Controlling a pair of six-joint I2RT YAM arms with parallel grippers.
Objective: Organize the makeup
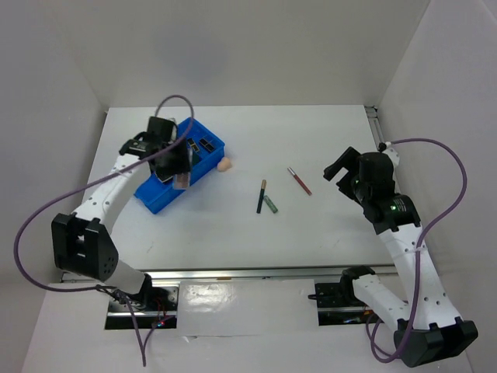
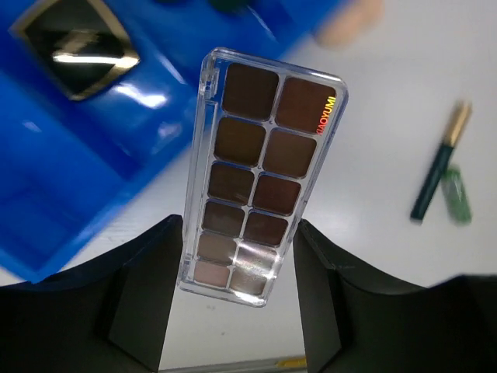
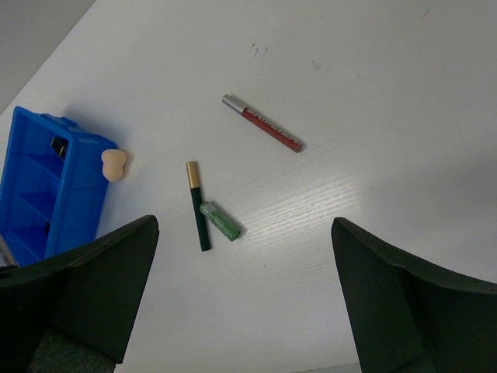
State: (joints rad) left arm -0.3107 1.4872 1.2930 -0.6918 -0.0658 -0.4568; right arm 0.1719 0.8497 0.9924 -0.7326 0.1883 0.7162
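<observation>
The left gripper [image 2: 237, 311] clamps the eyeshadow palette [image 2: 260, 175] by its long edges, over the blue tray's [image 1: 159, 198] right edge; its red lettering ends in OYUMI. The tray's contents are blurred. The sponge [image 1: 224, 164], dark pencil [image 1: 261, 196], green tube [image 1: 270, 204] and red pencil [image 1: 300, 181] lie on open table. The right gripper [image 1: 339, 169] gapes wide, empty

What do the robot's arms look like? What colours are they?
The left arm and the right arm are both white with black joints and black bases. Each ends in chunky black fingers and trails a loopy purple cable. The right one has a tiny green light.
</observation>
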